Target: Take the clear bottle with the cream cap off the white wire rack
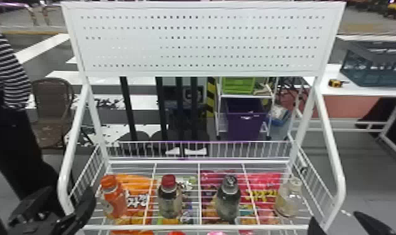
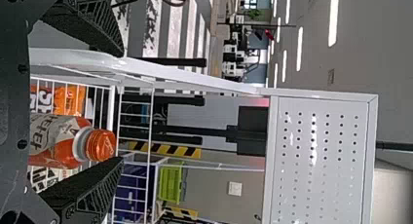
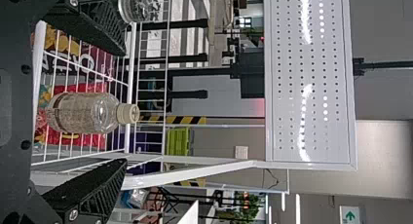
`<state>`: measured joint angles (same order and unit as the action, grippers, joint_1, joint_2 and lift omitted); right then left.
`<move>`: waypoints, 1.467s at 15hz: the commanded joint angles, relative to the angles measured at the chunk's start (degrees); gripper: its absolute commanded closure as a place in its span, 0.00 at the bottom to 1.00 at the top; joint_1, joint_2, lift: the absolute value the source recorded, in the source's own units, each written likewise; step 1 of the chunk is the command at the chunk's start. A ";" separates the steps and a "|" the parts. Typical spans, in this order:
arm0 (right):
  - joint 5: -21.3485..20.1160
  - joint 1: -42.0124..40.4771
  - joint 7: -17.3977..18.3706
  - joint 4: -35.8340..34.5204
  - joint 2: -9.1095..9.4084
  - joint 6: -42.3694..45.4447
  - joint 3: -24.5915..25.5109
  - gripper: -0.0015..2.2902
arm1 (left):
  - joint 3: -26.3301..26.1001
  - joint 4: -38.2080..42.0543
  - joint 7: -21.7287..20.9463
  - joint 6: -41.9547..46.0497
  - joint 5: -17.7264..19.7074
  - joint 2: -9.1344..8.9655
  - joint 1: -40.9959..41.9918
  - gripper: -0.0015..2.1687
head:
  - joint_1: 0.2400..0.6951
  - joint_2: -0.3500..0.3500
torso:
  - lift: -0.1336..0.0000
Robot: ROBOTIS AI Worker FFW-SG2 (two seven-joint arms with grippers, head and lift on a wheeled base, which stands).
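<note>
We see the clear bottle (image 1: 288,200) upright by the white wire rack's (image 1: 194,227) right edge, towards its front corner. The right fingers (image 3: 90,187) are nearer, spread and empty; the bottle stands ahead of their gap. The left fingers (image 2: 87,187) are also apart (an orange bottle (image 2: 61,153) beyond them). In the head view, the bottom edge crops the right fingers, and the pale cap is faint.

Here's the clear bottle (image 3: 87,113), upright on the white rack (image 3: 130,136), cream cap (image 3: 128,114) on! The right pincer (image 1: 334,216) gapes wide, bottle showing between its fingers, touching neither; red bag (image 3: 96,140) behind.
</note>
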<state>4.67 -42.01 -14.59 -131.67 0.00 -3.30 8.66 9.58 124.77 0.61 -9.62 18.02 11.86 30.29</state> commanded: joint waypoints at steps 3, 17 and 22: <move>0.17 -0.09 0.00 -0.17 0.05 0.00 -0.22 0.05 | -0.09 -0.14 0.00 -0.01 0.00 0.00 0.21 0.06 | 0.57 0.50 | 1.00; 0.60 10.81 0.00 25.41 0.05 11.25 -0.39 0.05 | -0.17 0.30 0.26 -0.01 -0.18 0.00 1.61 0.06 | 0.57 0.50 | 1.00; 0.43 20.83 0.00 39.12 0.05 18.63 -1.89 0.06 | -0.96 0.39 0.35 -0.71 -0.53 0.00 1.35 0.06 | 0.57 0.50 | 1.00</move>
<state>5.56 -23.82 -14.59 -95.43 0.00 14.59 7.41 8.87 125.19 0.97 -10.04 17.69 11.82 31.85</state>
